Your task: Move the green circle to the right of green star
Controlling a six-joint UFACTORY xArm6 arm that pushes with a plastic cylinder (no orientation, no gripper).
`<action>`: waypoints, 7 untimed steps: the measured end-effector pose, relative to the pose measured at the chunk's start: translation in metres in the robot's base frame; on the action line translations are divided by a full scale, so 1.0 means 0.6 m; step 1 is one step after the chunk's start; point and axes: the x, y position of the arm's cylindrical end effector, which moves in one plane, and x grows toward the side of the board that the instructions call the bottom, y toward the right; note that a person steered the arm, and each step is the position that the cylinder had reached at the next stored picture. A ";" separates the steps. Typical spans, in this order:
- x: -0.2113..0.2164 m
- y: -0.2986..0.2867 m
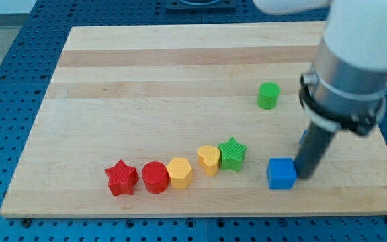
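Nearest the view's bottom edge: a red star, a red circle and a yellow hexagon-like block, touching in a row on the pale wooden worktop. Further along the same rising line, a yellow heart-like block pressed against the green star. Just right of those, a blue cube, with my tip down at the cube's right side, touching or very nearly so; exact contact not clear.

No fingers on this rig, so nothing open, nothing closed, nothing held: only a straight dark rod under a bulky grey and white wrist.

Green circle well apart from the rest, toward the view's top, up and to the left of my tip and up and right of the green star. Key relation for the coming move: the circle lies above the free spot beside the star, so a push probably needs to start from the circle's far, upper side and drive it downward. Blue cube close to that landing spot, a likely obstacle.

Blocks all matte, ridged plastic with flat tops; round circle likely to veer off an off-centre push. Worktop smooth, lightly grained, set on a blue perforated base.
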 end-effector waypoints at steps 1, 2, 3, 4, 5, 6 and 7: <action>-0.021 0.011; -0.107 0.023; -0.178 0.022; -0.196 0.018; -0.231 0.018; -0.252 -0.020; -0.273 -0.061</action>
